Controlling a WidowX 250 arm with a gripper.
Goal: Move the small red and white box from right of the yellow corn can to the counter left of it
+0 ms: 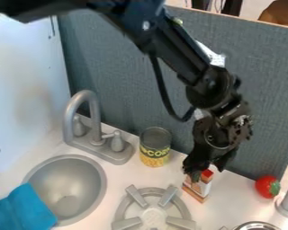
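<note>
Toy kitchen, sink (pixel 96 177), faucet (pixel 96 140), stove burner (pixel 176 210)

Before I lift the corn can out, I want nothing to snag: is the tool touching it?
Apart. The camera view shows a strip of white counter between the corn can and the lower end of the tool.

On your tabletop (pixel 115 188), you had the sink (pixel 67 186) at the view's left, with the cloth (pixel 27 209) across its front left rim. The faucet (pixel 104 148) stood behind the sink, before the back panel (pixel 125 67). To the faucet's right you had the can (pixel 155 146), with the burner (pixel 152 216) in front of it. The box (pixel 197 187) was at the end effector (pixel 200 170), between the can and, farther right, the tomato (pixel 267 187).
</note>
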